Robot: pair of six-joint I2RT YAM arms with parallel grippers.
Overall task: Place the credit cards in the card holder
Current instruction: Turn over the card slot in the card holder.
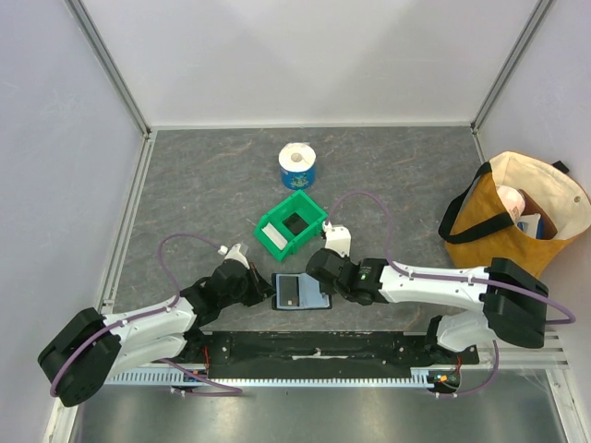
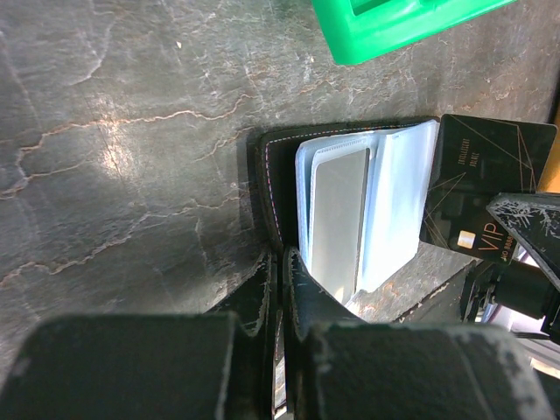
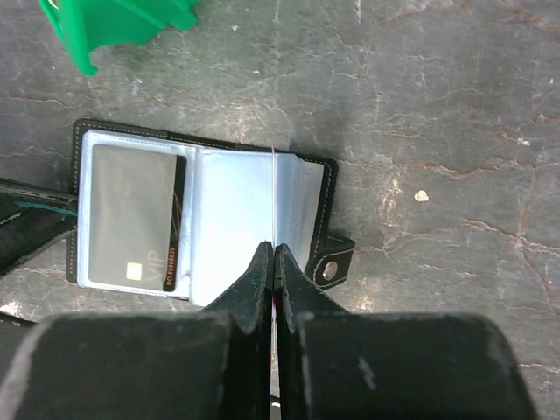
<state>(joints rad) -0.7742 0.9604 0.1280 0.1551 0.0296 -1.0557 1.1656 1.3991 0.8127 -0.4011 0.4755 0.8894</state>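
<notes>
right wrist: open bluish-sleeved card holder (image 3: 236, 210); left jaws pinch it, right jaws card (image 2: 486, 171).

Bright, even overhead light in the top view, with soft shadows beneath the arms (image 1: 434, 281). Wrist views show pale glare on the tabletop (image 2: 122, 157) and the card holder (image 2: 402, 201) sleeves; their near edges are dark, blurred.

The black card (image 2: 486, 175) bears "VIP"; its smaller print is unreadable.
</notes>
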